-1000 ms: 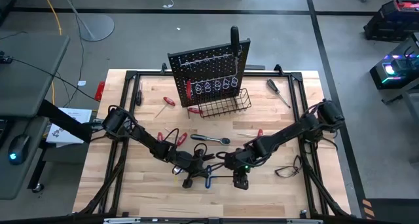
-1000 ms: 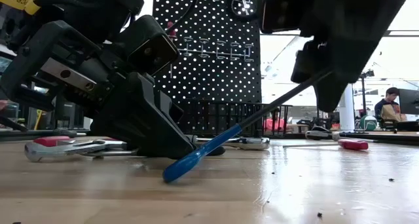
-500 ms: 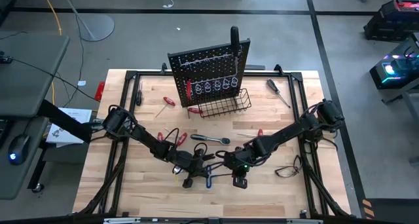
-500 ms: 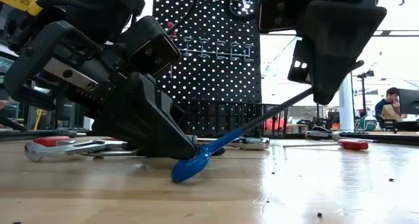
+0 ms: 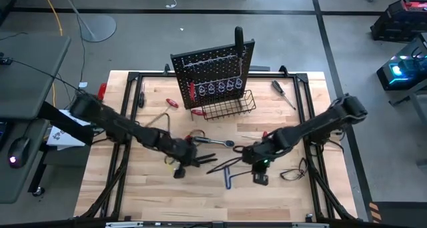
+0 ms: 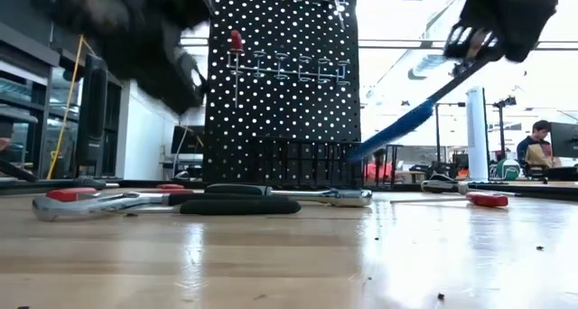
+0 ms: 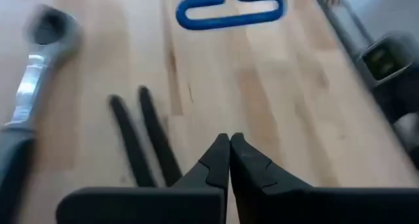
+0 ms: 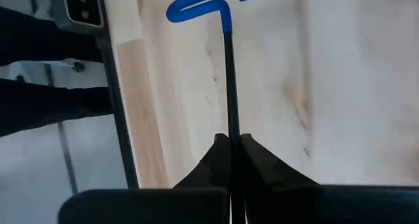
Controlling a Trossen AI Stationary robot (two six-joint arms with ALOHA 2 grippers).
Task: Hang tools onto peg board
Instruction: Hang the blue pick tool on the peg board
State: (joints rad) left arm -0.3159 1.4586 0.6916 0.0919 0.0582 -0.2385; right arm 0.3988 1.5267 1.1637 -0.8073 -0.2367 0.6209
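A blue T-handled hex key (image 5: pixel 229 175) hangs above the table's middle, with my right gripper (image 5: pixel 240 159) shut on it; the low view shows its blue handle (image 6: pixel 397 128) in the air. My left gripper (image 5: pixel 199 156) is shut and holds nothing, just left of the key, above black plier handles (image 7: pixel 141 139). The peg board (image 5: pixel 213 71) stands upright at the far middle, with a red-handled screwdriver (image 6: pixel 237 42) hanging on it. Other tools lie flat on the table: a wrench (image 5: pixel 215 142) and red-handled screwdrivers (image 5: pixel 171 103). My right gripper pinches the hex key's thin dark shaft (image 8: pixel 229 119) between its two fingers, at the end away from the blue T handle (image 8: pixel 216 4). The shaft runs straight out from between the fingertips, in line with them. The key is lifted clear of the table and slants, handle end lower.
A wire basket (image 5: pixel 230 107) juts from the peg board's foot. A dark screwdriver (image 5: pixel 280 91) lies at the far right, and a pair of dark-framed glasses at the near right. A black tubular frame (image 5: pixel 133 78) rims the table. A person (image 6: pixel 539 142) sits in the room beyond.
My right gripper has shut on the hex key's shaft and gone up and toward the table's right edge. The key's blue handle, which rested on the table, is now lifted clear. My left gripper has risen and drawn back toward the table's left and far edges.
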